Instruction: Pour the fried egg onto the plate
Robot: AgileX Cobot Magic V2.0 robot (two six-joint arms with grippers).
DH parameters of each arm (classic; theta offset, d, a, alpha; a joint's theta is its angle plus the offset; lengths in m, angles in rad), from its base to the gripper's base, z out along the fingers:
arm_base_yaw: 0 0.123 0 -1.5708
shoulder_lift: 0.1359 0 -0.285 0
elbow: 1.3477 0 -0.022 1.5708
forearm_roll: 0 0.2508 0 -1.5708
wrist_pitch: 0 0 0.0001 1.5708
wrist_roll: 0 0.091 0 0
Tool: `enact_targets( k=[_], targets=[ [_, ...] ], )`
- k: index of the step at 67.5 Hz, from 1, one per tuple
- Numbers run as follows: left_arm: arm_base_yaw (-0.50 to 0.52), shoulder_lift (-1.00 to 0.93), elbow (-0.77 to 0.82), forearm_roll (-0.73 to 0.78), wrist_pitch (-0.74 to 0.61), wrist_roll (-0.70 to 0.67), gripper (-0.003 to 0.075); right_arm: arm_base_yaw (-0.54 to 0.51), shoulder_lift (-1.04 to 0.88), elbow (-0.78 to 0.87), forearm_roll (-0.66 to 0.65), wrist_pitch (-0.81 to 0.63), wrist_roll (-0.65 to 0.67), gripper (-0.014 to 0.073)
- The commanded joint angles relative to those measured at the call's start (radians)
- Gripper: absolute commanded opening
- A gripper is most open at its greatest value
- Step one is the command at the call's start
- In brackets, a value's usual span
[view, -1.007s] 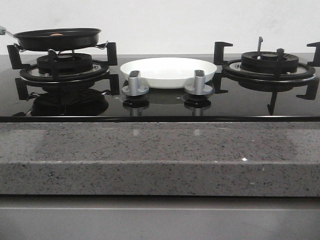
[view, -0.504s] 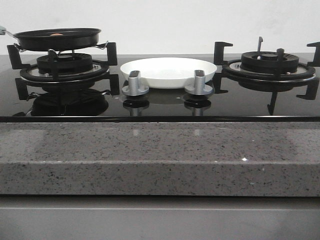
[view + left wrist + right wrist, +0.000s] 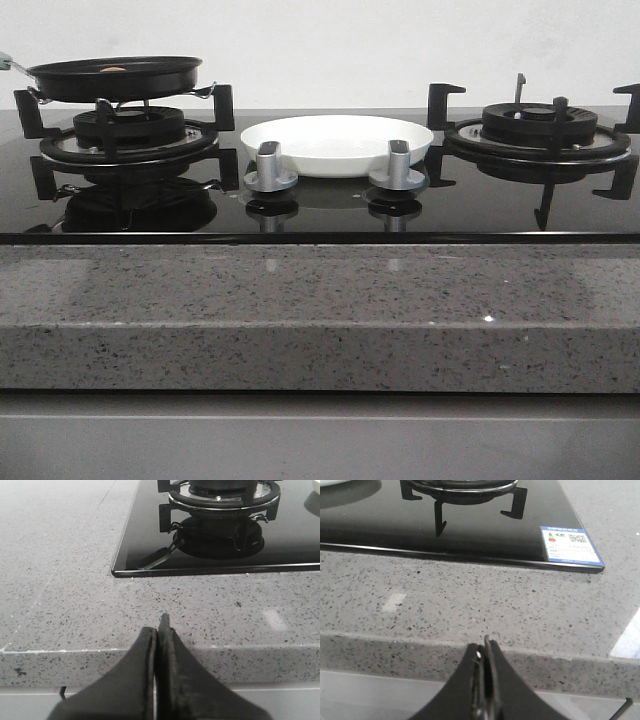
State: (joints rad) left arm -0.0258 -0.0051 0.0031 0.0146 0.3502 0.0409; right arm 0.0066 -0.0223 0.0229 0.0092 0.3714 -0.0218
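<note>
Plate [image 3: 337, 143] behind two knobs [image 3: 270, 168], fried egg [image 3: 113, 69] seemingly in pan [image 3: 115, 78], both grippers [image 3: 158, 630] [image 3: 484, 652] closed, empty

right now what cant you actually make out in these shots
- Fried egg: front view, only an orange sliver shows over the frying pan rim; its shape is hidden.
- Pan handle: front view, cut off by the left edge.
- Plate: front rim partly behind two stove knobs; wrist views catch only slivers.
- Energy label: right wrist view, print too small.
- Both arms: outside front view.
</note>
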Motion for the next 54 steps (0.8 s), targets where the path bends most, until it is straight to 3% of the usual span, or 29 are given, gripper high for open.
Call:
enact_targets(
  k=[1,13,34,54],
  targets=[
    [-0.007,-0.016,0.009,0.001,-0.072,-0.002,-0.0020,0.000,-0.008,-0.003,-0.022,-0.039,0.001,-0.0060],
    [-0.007,-0.016,0.009,0.123,-0.130,-0.002,-0.0020,0.000,-0.008,-0.003,-0.045,-0.055,0.001,-0.0060],
    [-0.007,-0.016,0.009,0.123,-0.226,-0.002,-0.0020,0.000,-0.008,-0.003,-0.045,-0.075,0.001,-0.0060],
    [-0.007,-0.016,0.009,0.104,-0.315,-0.002,-0.0020,0.000,-0.008,-0.003,-0.002,-0.230,0.001,-0.0060]
  ],
)
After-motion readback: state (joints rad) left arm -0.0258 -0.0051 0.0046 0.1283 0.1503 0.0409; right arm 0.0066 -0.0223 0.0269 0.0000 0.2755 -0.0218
